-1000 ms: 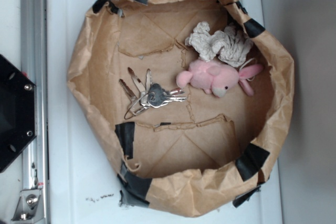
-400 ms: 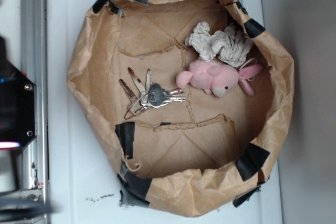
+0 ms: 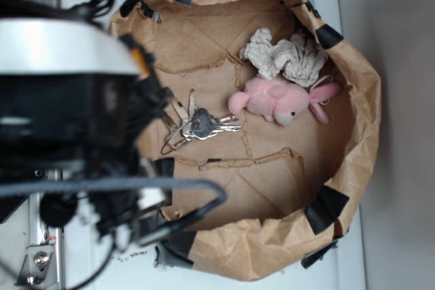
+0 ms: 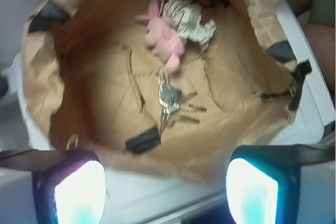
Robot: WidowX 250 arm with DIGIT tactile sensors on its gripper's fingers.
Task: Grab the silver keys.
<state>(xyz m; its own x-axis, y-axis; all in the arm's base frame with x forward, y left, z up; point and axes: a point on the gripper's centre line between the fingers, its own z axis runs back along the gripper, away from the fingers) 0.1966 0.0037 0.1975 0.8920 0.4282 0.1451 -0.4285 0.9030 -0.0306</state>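
Note:
The silver keys (image 3: 200, 125) lie fanned out on the brown paper floor of the bin, left of centre, one with a dark grey head. The wrist view looks down on the silver keys (image 4: 169, 100) from outside the bin's near wall. My gripper (image 4: 165, 192) is open, its two fingers (image 4: 79, 192) far apart with nothing between them, hanging above the bin's left wall. In the exterior view my blurred arm (image 3: 75, 100) covers the bin's left side and the outer tips of the keys.
The keys rest in a crumpled brown paper bin (image 3: 360, 100) with black tape patches on its rim. A pink plush toy (image 3: 275, 100) and a crumpled piece of whitish paper or cloth sit at its back right. A metal rail (image 3: 41, 263) runs along the left.
My arm has swung in from the left and now fills the left side of the exterior view, over the bin's left wall. Keys and toy have not moved.

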